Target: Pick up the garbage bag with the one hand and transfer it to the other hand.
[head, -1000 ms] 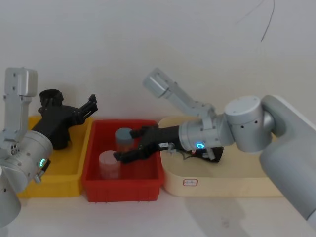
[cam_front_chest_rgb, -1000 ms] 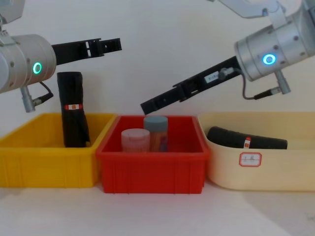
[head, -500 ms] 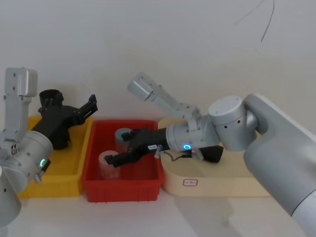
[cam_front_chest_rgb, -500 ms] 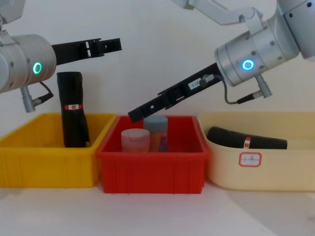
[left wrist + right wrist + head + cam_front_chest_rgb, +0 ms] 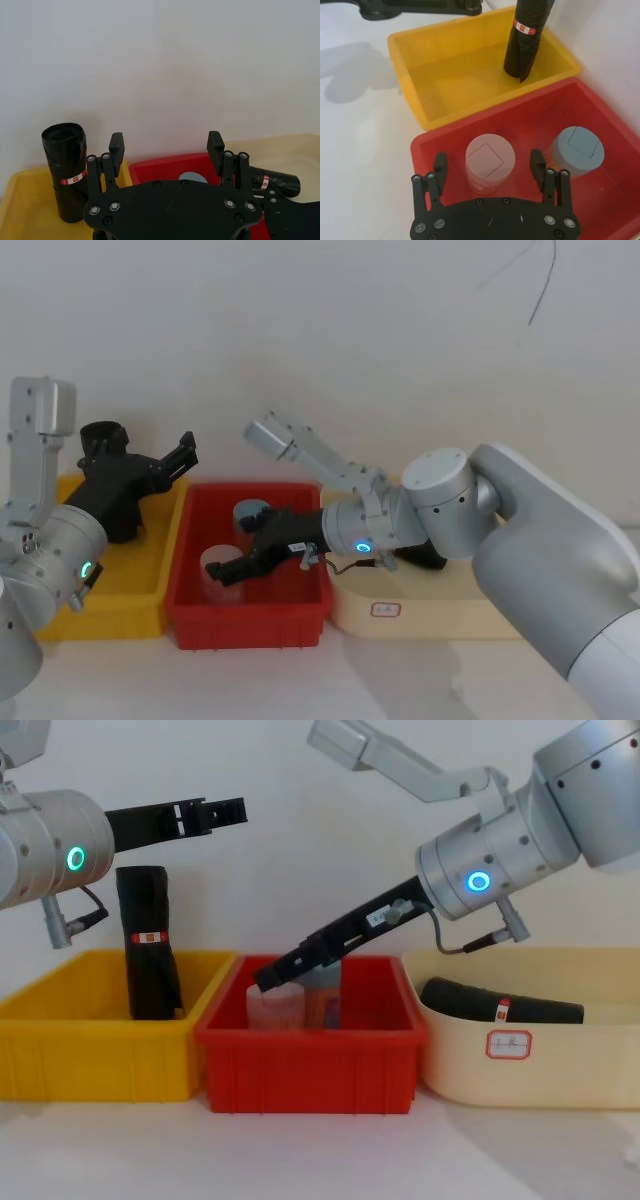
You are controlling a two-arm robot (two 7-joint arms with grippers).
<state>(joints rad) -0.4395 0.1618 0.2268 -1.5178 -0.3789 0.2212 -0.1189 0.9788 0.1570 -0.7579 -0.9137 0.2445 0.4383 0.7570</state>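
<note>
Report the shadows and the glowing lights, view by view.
Right wrist view: a soft grey shadow lies on the white table beside the yellow bin. Chest view: a green-cyan ring glows on the left arm and a blue ring glows on the right arm.

- I count three bins in a row across the chest view: one yellow bin (image 5: 60, 1050) at lower left, one red bin (image 5: 310, 1065) in the middle, one cream bin (image 5: 560, 1065) at lower right.
- Two black rolls: one upright roll (image 5: 146, 945) at left, one lying roll (image 5: 500, 1001) at right.
- Two lidded jars at the frame's centre: one pink jar (image 5: 489, 161), one blue-grey jar (image 5: 577, 148).
- Two grippers: the left gripper (image 5: 222, 812) at upper left, the right gripper (image 5: 268, 980) at centre.
</note>
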